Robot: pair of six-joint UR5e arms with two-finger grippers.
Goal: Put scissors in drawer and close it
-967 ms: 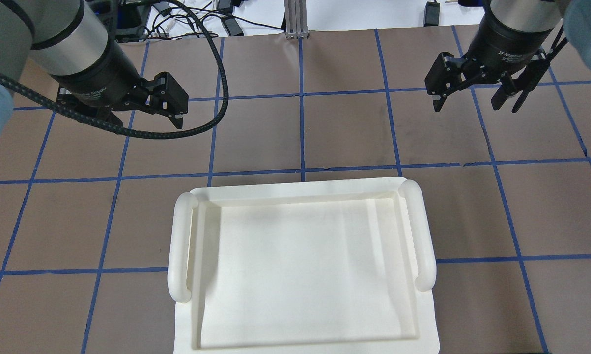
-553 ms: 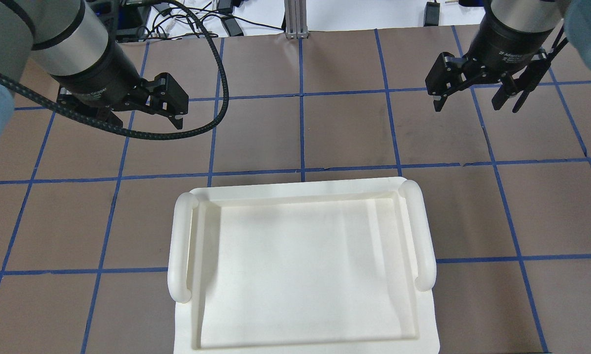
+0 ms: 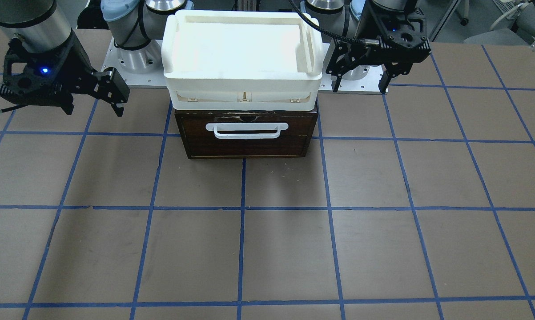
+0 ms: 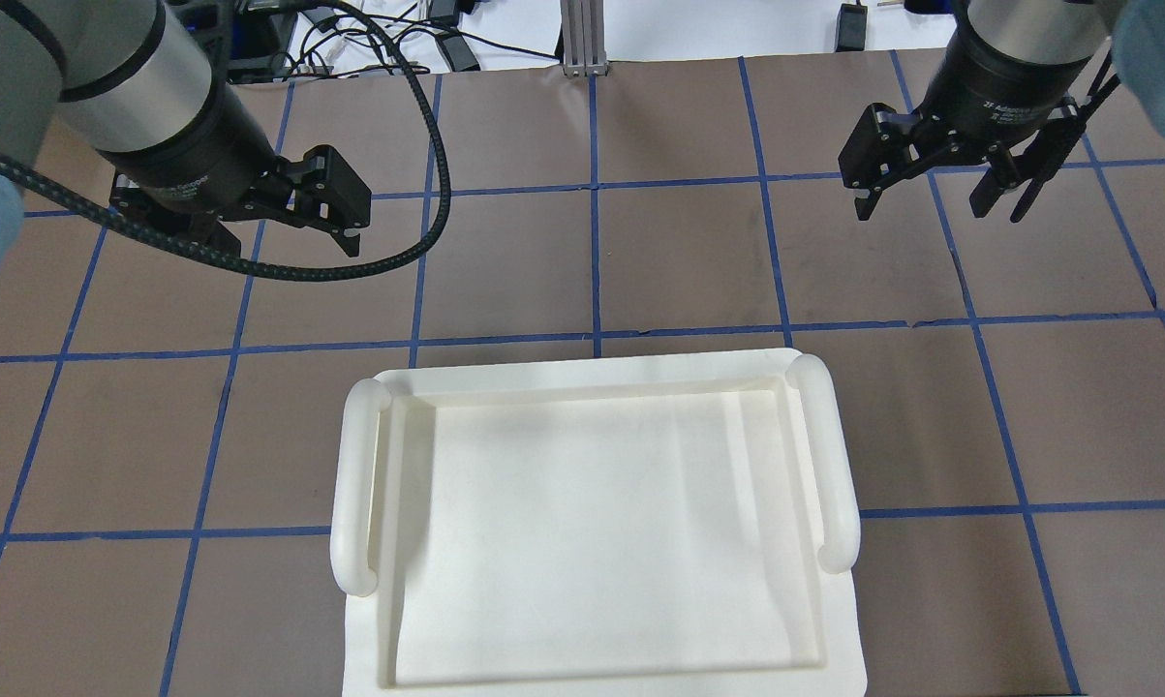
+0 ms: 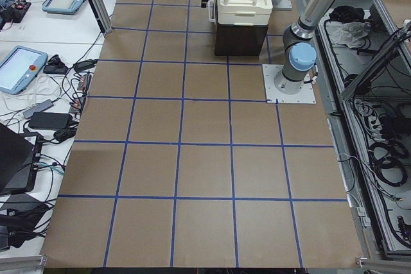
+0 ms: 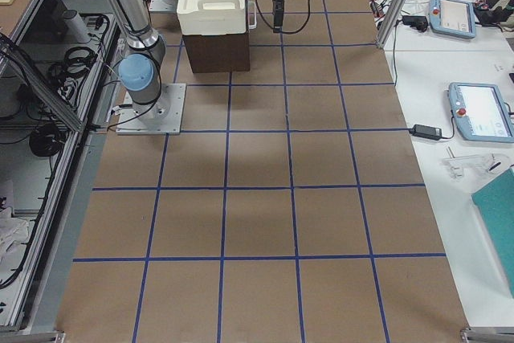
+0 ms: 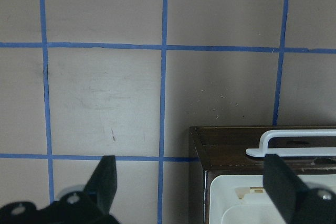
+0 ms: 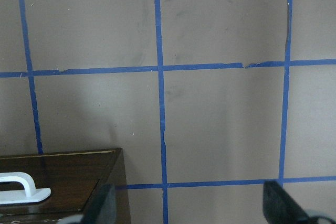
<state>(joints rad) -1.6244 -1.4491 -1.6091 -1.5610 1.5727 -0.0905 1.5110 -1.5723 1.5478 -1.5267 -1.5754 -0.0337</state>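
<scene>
Up at 12 o'clock on the table [image 3: 285,249], as the front-facing camera frames it, a dark wooden cabinet [image 3: 312,133] stands with a white plastic tray [image 3: 245,86] stacked on its top. The drawer [image 3: 247,144] fills the cabinet's front; its dark brown face looks flush with the frame, pushed fully in, and its white bar handle [image 3: 247,130] runs level across it.

Seen from that camera, the left gripper [image 3: 358,84] hangs at about 2 o'clock from the drawer front, just beside the tray's end, above the table. Its jaws are spread wide with nothing between them, and the left wrist camera looks past its fingers [image 7: 105,177] onto bare table and the cabinet's corner.

At about 9 o'clock from the drawer front, well apart from it, hangs the right gripper [image 3: 94,109]. Its jaws are likewise wide and hold nothing.

Blue tape lines [image 3: 243,209] mark the brown tabletop into squares.
</scene>
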